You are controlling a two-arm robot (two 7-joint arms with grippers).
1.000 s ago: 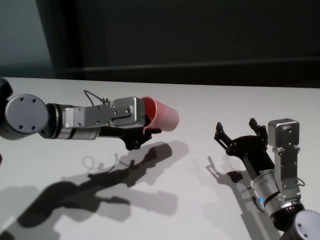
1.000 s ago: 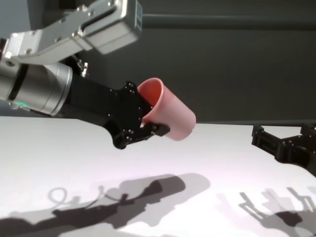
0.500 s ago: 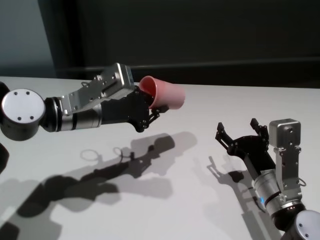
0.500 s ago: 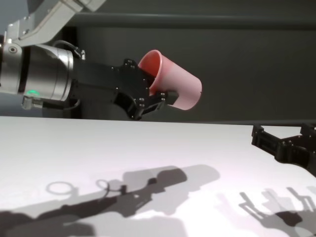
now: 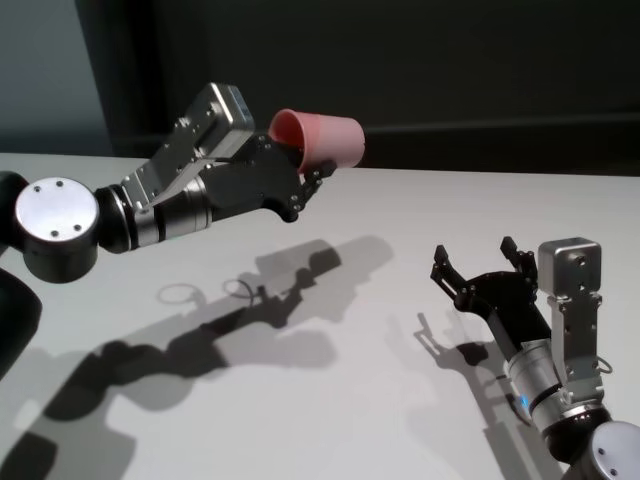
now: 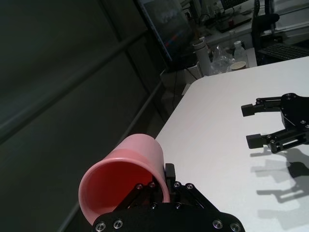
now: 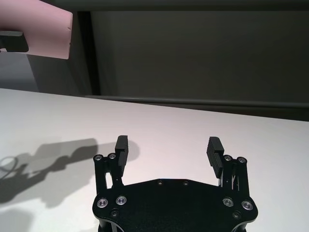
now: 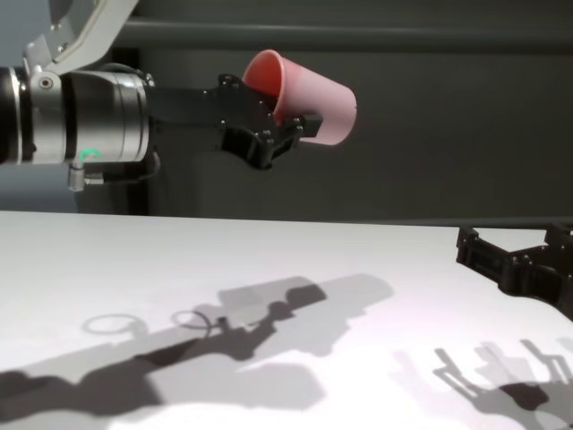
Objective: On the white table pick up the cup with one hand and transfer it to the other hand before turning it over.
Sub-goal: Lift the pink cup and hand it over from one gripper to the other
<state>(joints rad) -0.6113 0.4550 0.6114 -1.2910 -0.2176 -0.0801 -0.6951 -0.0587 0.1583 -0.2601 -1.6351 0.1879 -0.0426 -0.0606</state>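
**Cup aloft on its side, base aimed at the waiting right gripper**

We hold the pink cup (image 5: 318, 138) in our left gripper (image 5: 300, 178), the green-lit arm's, its fingers pinching the wall close to the rim. The cup is well above the white table (image 5: 400, 230), lying almost horizontal: its open mouth faces back toward our left wrist, and its closed base points away, toward our right side.

That axis is what we judge the hand-over to turn on. Our right gripper (image 5: 478, 266), on the blue-lit arm, sits low near the table, well apart from the cup and below it, its fingers spread wide with nothing between them. In the right wrist view the cup (image 7: 38, 26) shows high and off to one side of the spread fingers (image 7: 121, 145).

Since the free base end is the part nearest the right gripper, we expect it to rise and close around the base half, clear of the left fingers.
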